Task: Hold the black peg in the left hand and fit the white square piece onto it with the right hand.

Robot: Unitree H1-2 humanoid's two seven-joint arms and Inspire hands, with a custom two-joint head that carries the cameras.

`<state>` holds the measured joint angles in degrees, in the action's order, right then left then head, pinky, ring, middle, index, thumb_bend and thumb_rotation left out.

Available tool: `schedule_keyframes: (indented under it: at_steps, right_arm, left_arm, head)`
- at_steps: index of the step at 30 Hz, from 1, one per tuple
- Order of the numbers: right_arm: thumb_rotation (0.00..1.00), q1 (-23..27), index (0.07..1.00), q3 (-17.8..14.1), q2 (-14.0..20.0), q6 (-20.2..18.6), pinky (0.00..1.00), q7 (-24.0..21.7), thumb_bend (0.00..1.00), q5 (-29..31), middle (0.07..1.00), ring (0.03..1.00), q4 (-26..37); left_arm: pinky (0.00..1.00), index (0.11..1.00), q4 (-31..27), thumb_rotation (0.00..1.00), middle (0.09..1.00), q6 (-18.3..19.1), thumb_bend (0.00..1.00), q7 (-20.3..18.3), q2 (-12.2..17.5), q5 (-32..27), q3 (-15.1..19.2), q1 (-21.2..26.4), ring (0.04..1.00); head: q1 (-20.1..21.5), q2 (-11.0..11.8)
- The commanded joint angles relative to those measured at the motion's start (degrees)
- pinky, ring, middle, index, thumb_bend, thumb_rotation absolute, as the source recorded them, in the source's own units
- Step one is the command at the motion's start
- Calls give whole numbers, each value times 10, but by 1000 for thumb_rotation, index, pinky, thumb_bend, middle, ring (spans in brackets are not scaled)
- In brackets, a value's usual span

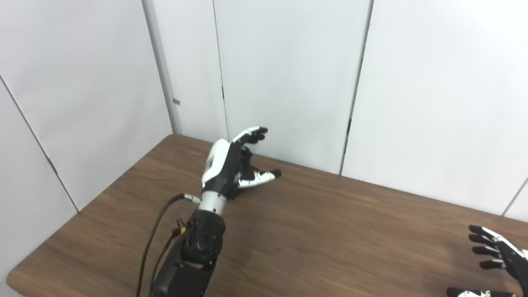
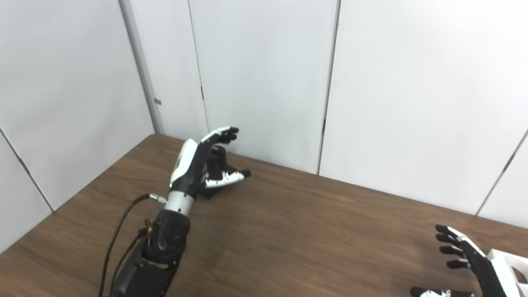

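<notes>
The left hand [image 2: 198,167], a black-and-white robot hand on a black arm with a silver wrist, is standing raised over the far left part of the dark brown wood-grain desk [image 2: 313,231], close to the white panelled wall [image 2: 264,74] behind it. Its fingers [image 2: 222,133] are arching wide over the top while its thumb [image 2: 231,177] is reaching out below, and the black peg [image 2: 214,161], a short dark upright piece on a dark base, is sitting on the desk in the space between them; whether the hand is actually touching it cannot be told, as the palm is hiding much of it. A black cable [image 2: 119,222] is looping from the wrist down along the forearm. The right hand [image 2: 466,264] is hovering at the near right corner of the desk, well apart from the left one, with its dark-tipped fingers spread wide and holding nothing. The white square piece [image 2: 509,264] is lying just beside that hand at the picture's right edge, showing only in the right eye view and partly hidden behind the hand.
</notes>
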<state>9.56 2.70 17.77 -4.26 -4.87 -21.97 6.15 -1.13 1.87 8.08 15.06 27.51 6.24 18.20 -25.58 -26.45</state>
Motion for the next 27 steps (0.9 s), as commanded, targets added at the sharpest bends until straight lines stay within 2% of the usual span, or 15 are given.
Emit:
schedule_keyframes:
  at_steps: [1,5,8,12,16,18,20,24,27]
  right_arm:
    - [0,19,834,-6,4,-2,635,3,800,-1,814,760,27]
    - [0,20,832,-5,5,-2,602,3,801,-3,806,742,29]
    - [0,20,831,-4,3,-3,591,3,801,-2,804,738,30]
    - [0,19,825,-4,2,3,594,5,803,0,799,738,27]
    - [0,19,830,-4,3,0,596,2,784,1,806,740,30]
    - [0,19,830,-3,3,-5,596,0,783,-1,805,739,33]
    - [0,19,833,-4,3,-12,597,-1,787,-2,809,743,36]
    - [0,19,830,-4,4,-14,583,-2,791,0,805,733,39]
    - [0,20,830,-4,5,-13,575,-1,794,-1,805,732,37]
  left_arm:
    - [704,814,-15,158,803,3,783,21,25,20,10,33,824]
    - [729,817,14,192,847,0,808,48,54,61,8,41,870]
    - [775,826,29,194,872,1,822,66,63,68,10,43,903]
    - [820,837,42,236,910,23,841,78,76,96,3,46,950]
    - [881,860,39,306,969,70,924,73,77,126,-3,50,997]
    - [874,867,36,310,982,101,939,67,75,139,-7,53,1000]
    - [858,889,36,364,997,137,976,61,74,158,-13,56,1000]
    - [930,931,32,420,1000,214,1000,32,74,196,-36,61,1000]
    - [945,942,35,442,1000,246,1000,12,74,221,-48,65,1000]
  head:
    - [0,-1]
    - [-1,-3]
    - [-3,-4]
    - [-4,-4]
    - [-4,-4]
    - [-4,-4]
    - [-4,-4]
    - [-3,-5]
    - [-5,-5]
